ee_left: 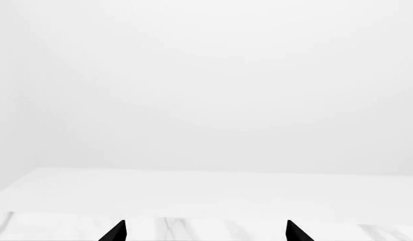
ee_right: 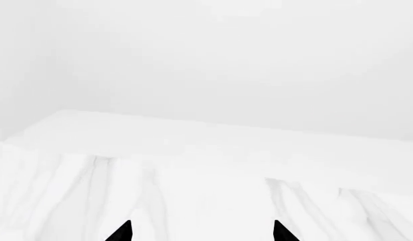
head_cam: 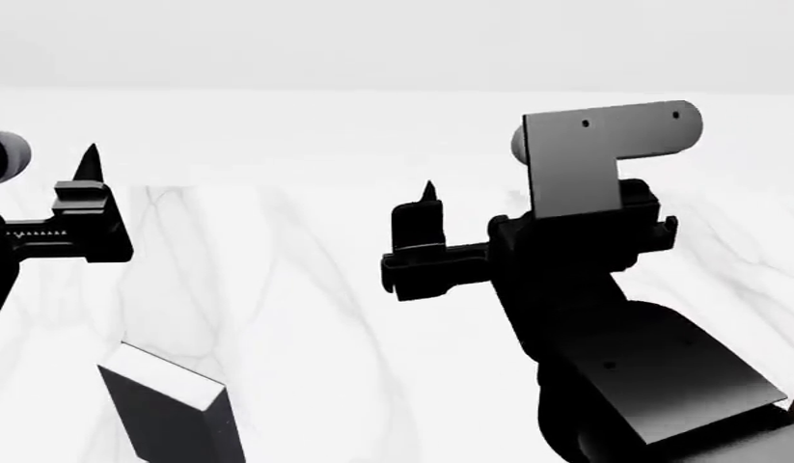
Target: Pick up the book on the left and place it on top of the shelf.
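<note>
A dark charcoal book [head_cam: 172, 415] with a pale top edge stands upright on the white marble table [head_cam: 307, 318], at the lower left of the head view. My left gripper [head_cam: 85, 198] hangs above and behind it, apart from it. In the left wrist view it [ee_left: 204, 232] is open and empty, and no book shows there. My right gripper [head_cam: 425, 227] is held over the middle of the table. In the right wrist view it [ee_right: 201, 232] is open and empty. The shelf is out of view.
The table's far edge [head_cam: 370, 92] meets a plain white background. My right arm's dark links [head_cam: 616, 318] fill the lower right of the head view. Both wrist views show only marble and white wall.
</note>
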`<state>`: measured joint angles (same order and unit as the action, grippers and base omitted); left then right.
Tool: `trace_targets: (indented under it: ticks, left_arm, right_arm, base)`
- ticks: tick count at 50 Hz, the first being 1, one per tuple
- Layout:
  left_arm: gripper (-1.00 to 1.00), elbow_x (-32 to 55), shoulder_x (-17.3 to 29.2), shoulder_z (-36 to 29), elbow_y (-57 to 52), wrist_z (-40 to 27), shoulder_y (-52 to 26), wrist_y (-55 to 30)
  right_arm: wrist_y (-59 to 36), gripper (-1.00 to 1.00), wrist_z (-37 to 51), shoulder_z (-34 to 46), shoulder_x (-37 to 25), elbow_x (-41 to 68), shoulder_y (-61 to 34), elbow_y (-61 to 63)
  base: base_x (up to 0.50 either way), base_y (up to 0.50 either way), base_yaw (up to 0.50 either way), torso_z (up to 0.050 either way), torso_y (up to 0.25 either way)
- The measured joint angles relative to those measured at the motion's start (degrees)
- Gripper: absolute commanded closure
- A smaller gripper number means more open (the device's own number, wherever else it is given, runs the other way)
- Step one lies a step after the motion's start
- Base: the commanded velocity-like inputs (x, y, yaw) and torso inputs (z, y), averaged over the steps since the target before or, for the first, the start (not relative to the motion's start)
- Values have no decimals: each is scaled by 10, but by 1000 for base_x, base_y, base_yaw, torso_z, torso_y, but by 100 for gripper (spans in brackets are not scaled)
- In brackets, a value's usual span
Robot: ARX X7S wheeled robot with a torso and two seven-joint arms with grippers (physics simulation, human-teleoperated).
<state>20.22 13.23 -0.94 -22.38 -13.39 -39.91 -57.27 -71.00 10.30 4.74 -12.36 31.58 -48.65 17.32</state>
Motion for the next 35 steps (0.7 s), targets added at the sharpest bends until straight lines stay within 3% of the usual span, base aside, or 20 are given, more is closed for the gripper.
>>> trace_targets:
  ticks: [11,22,35]
  left_arm:
    - [-100,3,2,0,0,-2,0,1]
    - [-100,5,5,0,2,-4,0,2]
    - [-100,8,7,-1,4,-5,1,5]
  right_arm:
    - [-31,-100,-114,66,-31,52,-56,-53]
    - [-14,-100,-275,182,-73,87,-89,-82]
    - [5,-100,-348,245,-90,99,-97,-95]
  base:
    - [0,0,0,0,0]
    - [0,0,0,0,0]
    - [0,0,0,0,0]
